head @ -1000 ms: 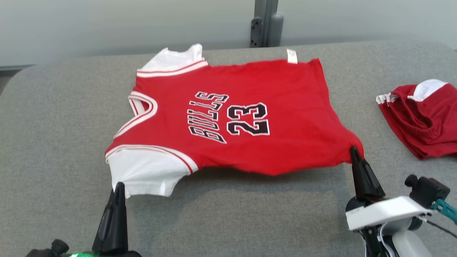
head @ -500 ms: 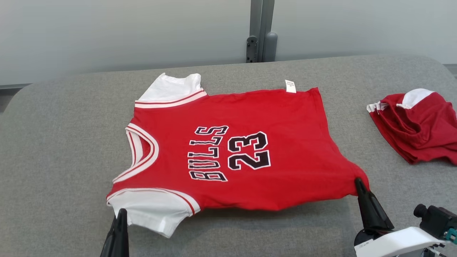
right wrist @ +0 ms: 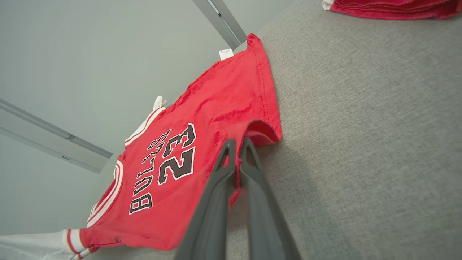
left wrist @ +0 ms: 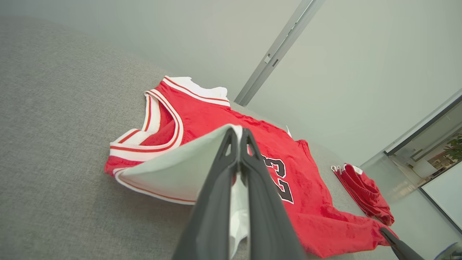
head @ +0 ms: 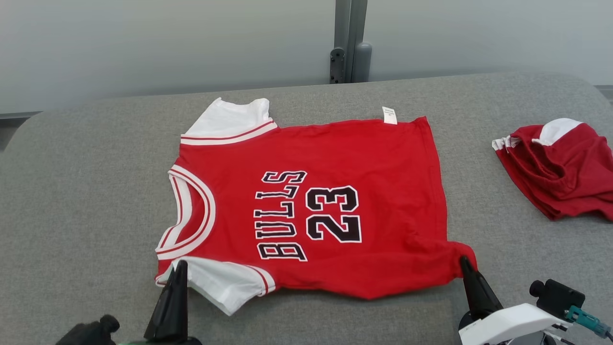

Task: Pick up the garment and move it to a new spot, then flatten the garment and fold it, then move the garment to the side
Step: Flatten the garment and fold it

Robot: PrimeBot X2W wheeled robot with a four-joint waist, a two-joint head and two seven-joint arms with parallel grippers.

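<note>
head view: jersey (head: 311,206) is spread on the grey padded surface (head: 86,191); a second red garment (head: 560,167) lies well apart at right; pale wall (head: 143,43) and metal post (head: 348,43) are behind.
left wrist view: left gripper (left wrist: 237,131) is clamped on the white sleeve (left wrist: 169,169); it could be tucked under if dropped unevenly.
right wrist view: right gripper (right wrist: 236,142) is pinched on the hem corner (right wrist: 263,131); bunching there could be pressed into creases.

Garment (head: 335,153) lies on table (head: 72,201), seemingly folded pile (head: 560,167) right.

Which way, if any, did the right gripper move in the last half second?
Yes. The right gripper, shut on a hem corner of the jersey, has shifted left and nearer the robot, away from the unmoved folded red pile.
</note>
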